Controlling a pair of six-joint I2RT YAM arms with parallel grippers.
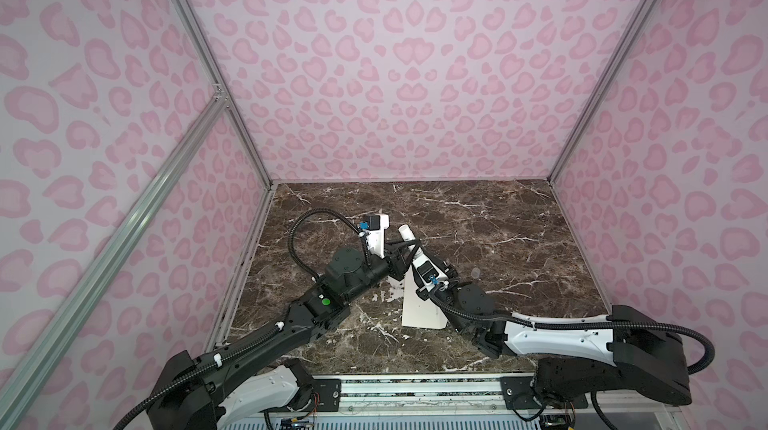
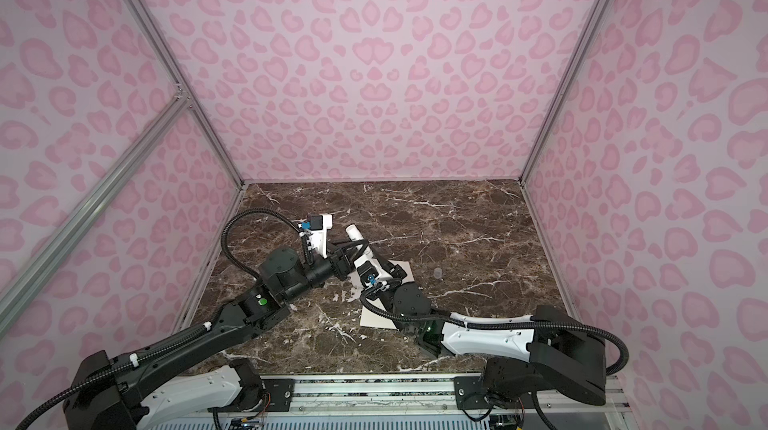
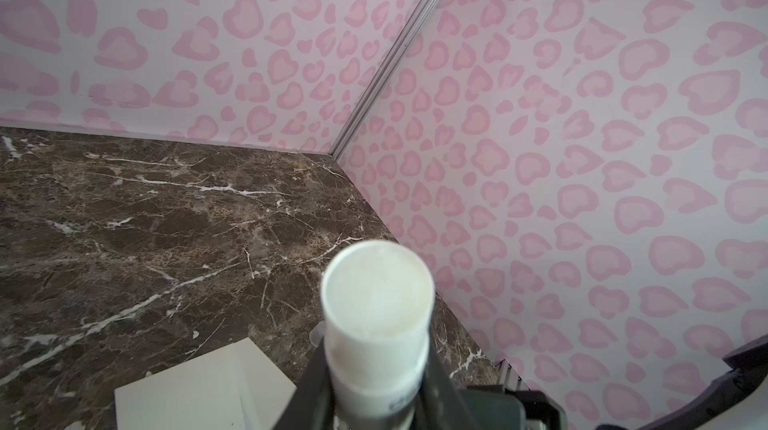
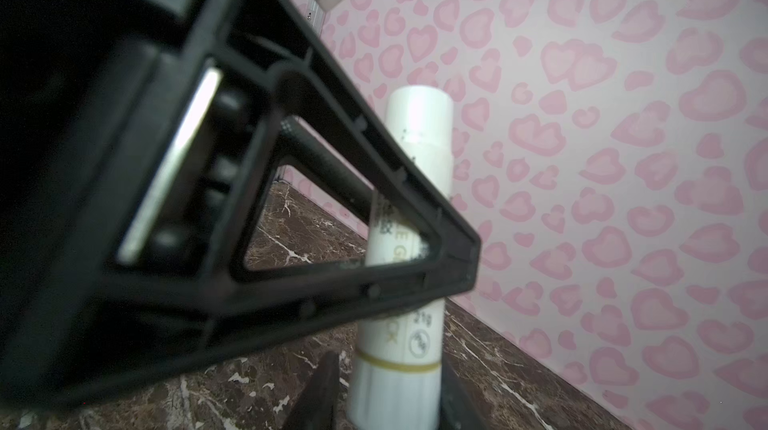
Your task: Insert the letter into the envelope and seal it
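1. On the left of both top views, the left arm [image 1: 291,320] reaches over the dark marble table [image 1: 498,216] toward the middle.
2. The left gripper [image 3: 374,390] is closed on a white glue stick [image 1: 405,235], part-way along its barrel. In the left wrist view a dark finger [image 3: 309,386] stands on each side of the barrel, and the stick's round end [image 3: 376,286] faces the camera.
3. The stick is held clear of the table, tilted, with its free end uppermost. In the right wrist view one black triangular finger [image 4: 332,241] of the left gripper crosses the stick's [image 4: 419,125] printed middle.
4. The envelope [image 1: 419,307] lies flat on the marble below the two grippers, near the front middle. It is the only container in sight.
5. The right arm's wrist covers part of the envelope, and a cream corner [image 3: 187,390] shows in the left wrist view. Whether the letter is inside cannot be told from any view.
6. The right gripper [image 4: 395,403] comes in from the right, and its two fingers stand close on either side of the stick's base. The gap is narrow, but I cannot tell whether they press on the stick.
7. Right of the grippers, a small translucent piece [image 1: 476,272] sits on the table, apart from the envelope.
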